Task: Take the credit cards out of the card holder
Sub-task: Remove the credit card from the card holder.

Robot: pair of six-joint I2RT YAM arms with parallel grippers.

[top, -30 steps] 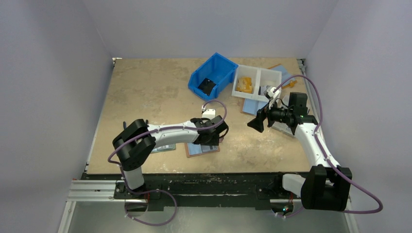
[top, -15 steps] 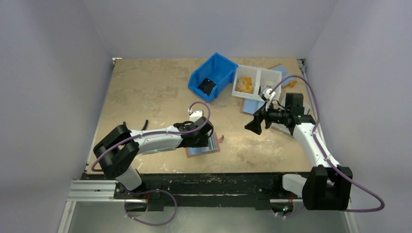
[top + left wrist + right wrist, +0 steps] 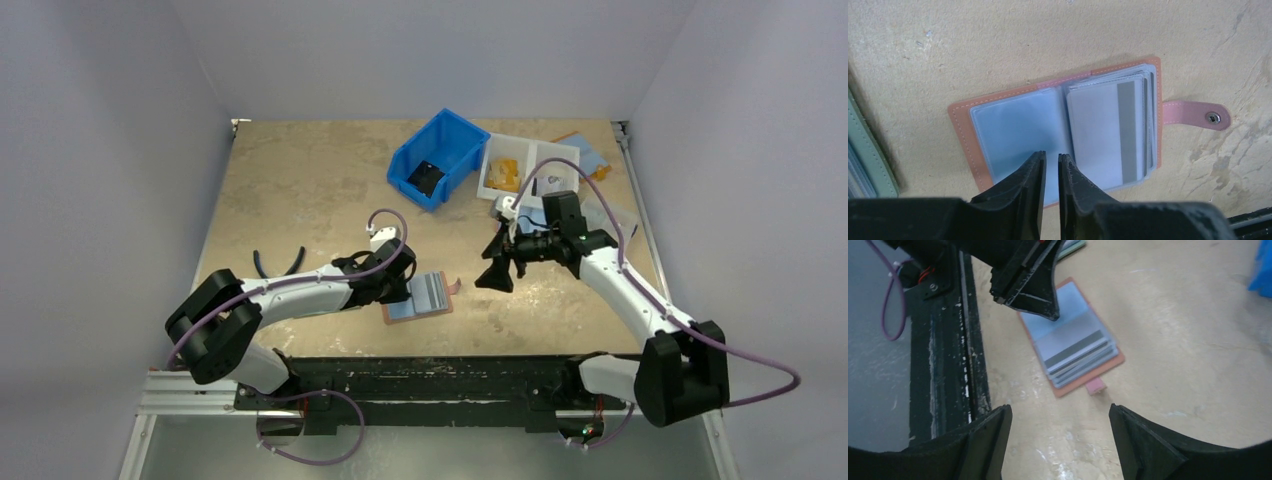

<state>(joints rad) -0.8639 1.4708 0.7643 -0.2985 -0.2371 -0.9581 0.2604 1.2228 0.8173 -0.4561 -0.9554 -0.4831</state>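
The card holder (image 3: 425, 296) lies open and flat near the table's front edge, salmon-brown outside with light-blue lining (image 3: 1018, 130). Its snap tab (image 3: 1198, 114) points right. Credit cards (image 3: 1108, 132), the top one with a grey stripe, sit stacked in clear sleeves on its right half (image 3: 1075, 347). My left gripper (image 3: 1052, 156) is over the left page close to the fold, its jaws almost together with only a thin slit and nothing between them; (image 3: 400, 285). To the right of the holder my right gripper (image 3: 497, 272) hovers open and empty, the tab (image 3: 1094, 386) just ahead of its fingertips (image 3: 1060, 412).
A blue bin (image 3: 440, 155) and a white divided tray (image 3: 528, 172) stand at the back. Black-handled pliers (image 3: 280, 262) lie just behind my left arm. A green wallet edge (image 3: 868, 160) shows at the left. The black front rail (image 3: 943, 340) runs close to the holder.
My left arm drew back to the left, uncovering the open holder, and its jaws closed nearly together. My right arm swung left toward the holder, its jaws narrowing slightly.
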